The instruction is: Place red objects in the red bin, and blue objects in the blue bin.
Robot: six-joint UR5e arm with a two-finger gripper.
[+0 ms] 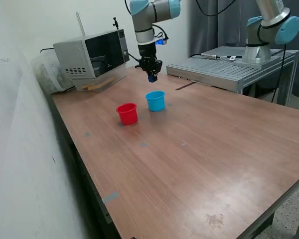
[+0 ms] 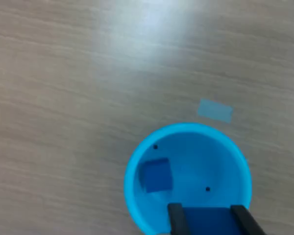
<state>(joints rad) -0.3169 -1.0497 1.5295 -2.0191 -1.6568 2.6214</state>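
Observation:
The light blue bin (image 1: pixel 155 100) stands on the wooden table, with the red bin (image 1: pixel 127 113) beside it at the exterior view's left. My gripper (image 1: pixel 152 76) hangs above and behind the blue bin, shut on a dark blue cube (image 1: pixel 152 78). In the wrist view the blue bin (image 2: pixel 235 152) lies below me, with another dark blue cube (image 2: pixel 156 175) resting inside it. The held blue cube (image 2: pixel 206 220) sits between my two dark fingers (image 2: pixel 175 218). No red cubes are in view; the inside of the red bin is hidden.
A microwave (image 1: pixel 92 57) stands at the back of the table at the exterior view's left. A grey metal platform (image 1: pixel 224 67) with a second arm (image 1: pixel 266 30) stands behind at the right. Small blue tape marks (image 2: pixel 214 109) dot the table (image 1: pixel 199 159).

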